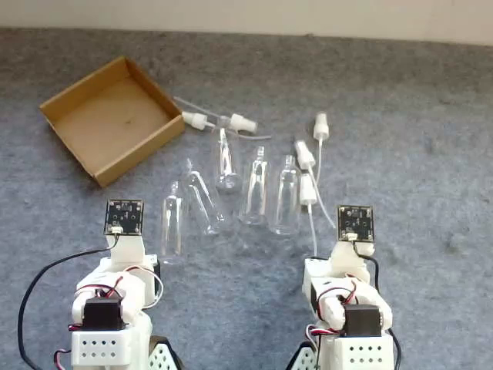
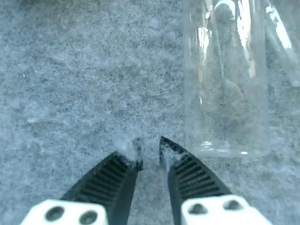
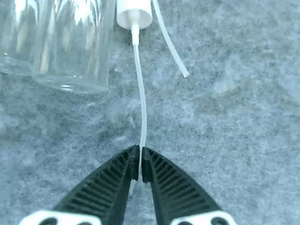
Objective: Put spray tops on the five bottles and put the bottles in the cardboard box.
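Fingers (image 3: 164,187) of the right gripper (image 3: 140,161) are drawn together over the thin tube of a spray top (image 3: 134,14), which runs straight under their tips. The white head of that spray top lies farther out on the carpet (image 3: 234,117), just beside the base of a clear bottle (image 3: 70,37). The loose end of a second tube (image 3: 169,44) lies close by.

The left gripper (image 2: 149,152) sits low over the carpet with its fingers (image 2: 112,183) a narrow gap apart and nothing between them. The round base of the outer bottle (image 2: 227,79) lies just beside one fingertip, apart from it.

From above, five bottles (image 1: 254,185) lie on their sides in a loose row in front of both arms, necks pointing away from them, all uncapped. Four other spray tops lie beyond the row: two (image 1: 199,119) side by side near the box, one (image 1: 321,126) farther toward the right arm's side, and one (image 1: 305,154) just beyond the head of the one whose tube lies under the right gripper.

The cardboard box (image 1: 142,150) sits open on the far side of the carpet, on the left arm's side, turned at an angle, with no bottle in it.
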`<state>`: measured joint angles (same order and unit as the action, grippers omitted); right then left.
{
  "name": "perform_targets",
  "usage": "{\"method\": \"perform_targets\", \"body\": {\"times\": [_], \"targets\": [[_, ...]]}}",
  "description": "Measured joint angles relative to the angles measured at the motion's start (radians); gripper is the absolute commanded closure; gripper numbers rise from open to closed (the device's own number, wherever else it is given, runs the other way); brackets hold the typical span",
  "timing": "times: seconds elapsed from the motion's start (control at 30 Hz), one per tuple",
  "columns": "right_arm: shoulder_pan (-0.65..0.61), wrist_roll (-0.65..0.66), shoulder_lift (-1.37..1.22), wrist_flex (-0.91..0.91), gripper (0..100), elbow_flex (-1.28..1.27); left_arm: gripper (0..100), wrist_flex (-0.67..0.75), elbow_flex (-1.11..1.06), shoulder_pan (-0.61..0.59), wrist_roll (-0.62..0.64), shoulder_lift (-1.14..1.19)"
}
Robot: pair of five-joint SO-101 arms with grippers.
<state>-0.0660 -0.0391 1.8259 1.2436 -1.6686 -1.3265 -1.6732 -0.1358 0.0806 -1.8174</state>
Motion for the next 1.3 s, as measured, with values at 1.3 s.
{"method": "perform_targets", "body": {"times": [1.3], "targets": [[0.000, 0.000, 0.000, 0.000, 98.7, 0.000, 99, -0.018, 0.419, -0.250, -0.609, 0.003]]}}
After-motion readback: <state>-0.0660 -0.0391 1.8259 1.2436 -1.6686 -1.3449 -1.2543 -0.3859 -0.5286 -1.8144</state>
